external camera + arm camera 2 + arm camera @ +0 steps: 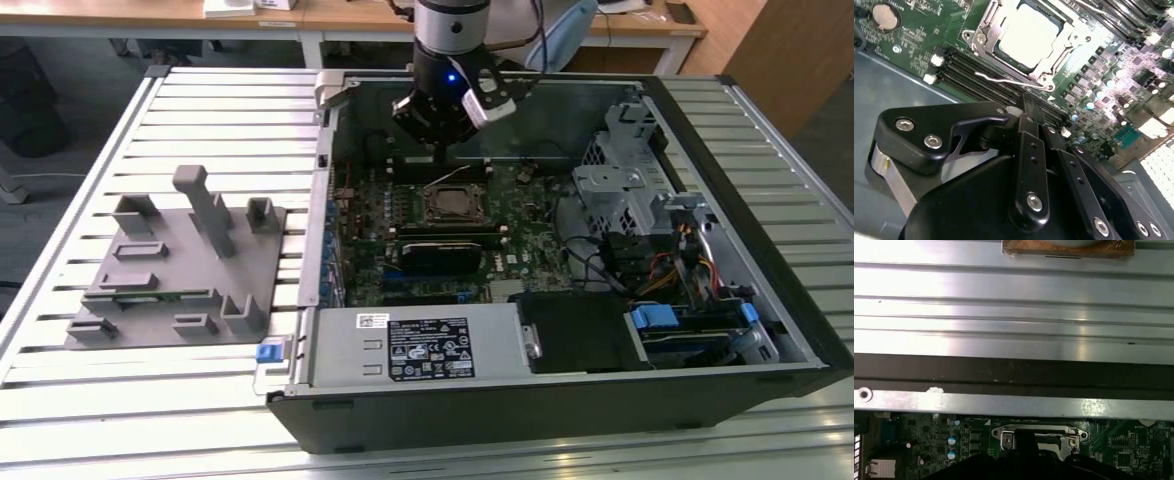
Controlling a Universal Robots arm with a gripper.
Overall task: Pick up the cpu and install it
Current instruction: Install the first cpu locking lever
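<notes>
The cpu [1026, 34] is sitting in the socket [985, 30] on the motherboard [467, 215]. The gripper [1028, 102] is hovering just above, fingers [1031, 107] closed on nothing. Judgement: the chip is light, rigid, slippery-topped and fragile underneath; grip by opposite edges.

one cpu [1026, 32], one claw [1026, 107], one computer case [561, 400], one grey fixture [180, 270]
</notes>
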